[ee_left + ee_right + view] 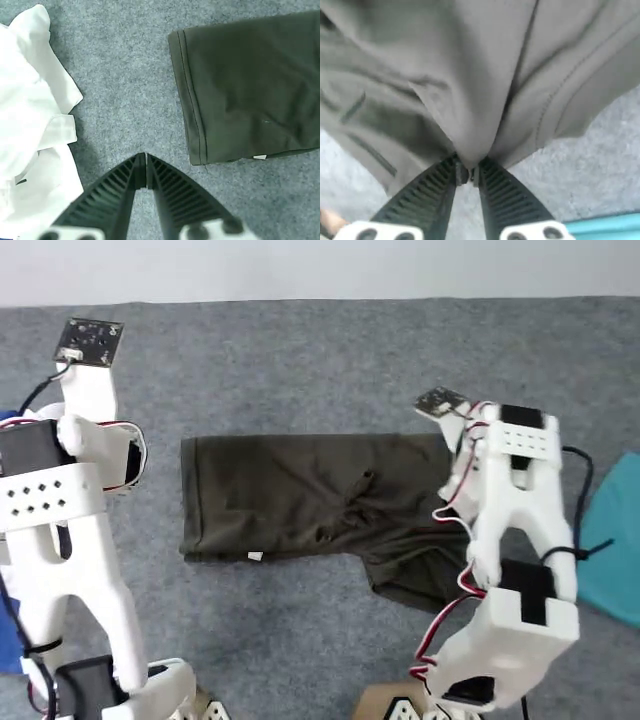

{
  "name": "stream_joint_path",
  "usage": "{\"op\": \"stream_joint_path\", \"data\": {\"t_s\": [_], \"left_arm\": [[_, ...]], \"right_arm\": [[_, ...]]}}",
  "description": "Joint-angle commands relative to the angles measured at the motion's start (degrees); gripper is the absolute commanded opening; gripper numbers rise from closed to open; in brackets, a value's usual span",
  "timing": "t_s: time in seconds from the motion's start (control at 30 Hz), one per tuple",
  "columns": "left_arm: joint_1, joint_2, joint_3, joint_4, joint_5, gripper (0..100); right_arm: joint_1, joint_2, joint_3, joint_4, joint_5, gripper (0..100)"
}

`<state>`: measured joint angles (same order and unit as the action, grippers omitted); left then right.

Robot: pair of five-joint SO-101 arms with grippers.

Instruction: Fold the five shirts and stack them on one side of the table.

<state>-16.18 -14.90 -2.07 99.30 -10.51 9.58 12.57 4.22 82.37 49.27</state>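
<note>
A dark olive shirt [300, 495] lies partly folded in the middle of the grey felt table [300, 350]. The right arm [510, 500] stands over the shirt's right side. My right gripper [467, 172] is shut on a bunched fold of the olive shirt [470, 75], which hangs lifted off the felt. The left arm [70, 490] stands at the table's left side. My left gripper [146, 167] is shut and holds nothing, hovering over bare felt between a crumpled white shirt [30, 125] and the hemmed end of the olive shirt [250, 85].
A teal shirt [615, 540] lies at the right edge, also seen as a teal strip [600, 227] beside the right gripper. Blue cloth [10, 640] shows at the left edge behind the left arm. Bare felt spreads across the back of the table.
</note>
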Motion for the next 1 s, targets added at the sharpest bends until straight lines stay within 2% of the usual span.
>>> {"op": "stream_joint_path", "data": {"t_s": [0.0, 0.17, 0.33, 0.5, 0.6, 0.7, 0.97], "left_arm": [[0.18, -1.76, -0.22, 1.14, -0.26, 1], [0.18, -1.76, -0.22, 1.14, -0.26, 1], [0.26, -2.02, -0.13, 1.14, -0.18, 1], [0.26, -2.2, -0.13, 1.14, -0.18, 1], [0.26, -2.2, -0.13, 1.23, -0.18, 1], [0.26, -2.02, -0.13, 1.23, -0.18, 1], [2.02, -2.29, 3.47, 1.14, -0.26, 1]], "right_arm": [[3.74, -5.32, -0.79, 1.89, 6.24, 1.1], [7.69, -6.02, -0.79, 1.45, 13.71, 1.1], [9.63, -4.35, -0.53, -1.36, 17.23, 1.1], [9.71, -0.04, -0.79, -3.3, 17.32, 2.1], [9.45, -0.4, -2.2, -2.68, 16.53, 9.4], [9.01, -2.77, -4.13, -2.15, 11.34, 17.0], [0.22, -10.15, -5.45, 5.23, 10.02, 19.3]]}}
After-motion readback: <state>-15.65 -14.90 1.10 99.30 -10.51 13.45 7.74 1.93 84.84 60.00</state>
